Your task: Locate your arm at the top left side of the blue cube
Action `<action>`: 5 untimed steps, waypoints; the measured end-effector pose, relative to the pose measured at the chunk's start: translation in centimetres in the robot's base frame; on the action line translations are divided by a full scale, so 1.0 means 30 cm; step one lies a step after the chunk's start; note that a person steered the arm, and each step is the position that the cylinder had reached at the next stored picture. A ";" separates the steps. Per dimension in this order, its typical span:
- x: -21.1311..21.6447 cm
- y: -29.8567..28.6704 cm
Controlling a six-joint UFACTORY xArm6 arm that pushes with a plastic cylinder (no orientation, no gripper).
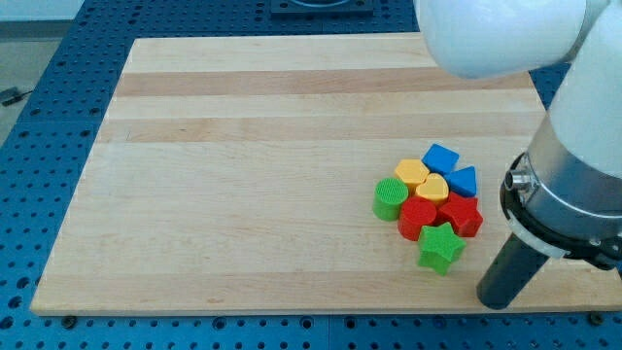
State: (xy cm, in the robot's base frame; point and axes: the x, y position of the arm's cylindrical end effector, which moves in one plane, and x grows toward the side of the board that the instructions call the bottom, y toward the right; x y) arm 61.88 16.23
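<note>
The blue cube (pixel 441 157) sits at the top of a tight cluster of blocks on the right part of the wooden board (pixel 243 175). My dark rod comes down at the view's bottom right, and my tip (pixel 494 302) rests near the board's bottom edge. The tip is well below and to the right of the blue cube, right of the green star (pixel 440 247), and touches no block.
Packed around the cube are a blue triangular block (pixel 464 181), two yellow blocks (pixel 412 173) (pixel 432 188), a green cylinder (pixel 390 198), a red rounded block (pixel 418 218) and a red star (pixel 461 215). The white arm body (pixel 583 146) fills the view's right side.
</note>
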 end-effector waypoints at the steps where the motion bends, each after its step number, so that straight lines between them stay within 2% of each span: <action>1: -0.004 -0.200; 2: -0.068 -0.456; 3: -0.196 -0.663; 4: -0.446 -0.719; 5: -0.705 -0.643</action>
State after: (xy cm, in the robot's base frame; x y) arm 40.74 -3.06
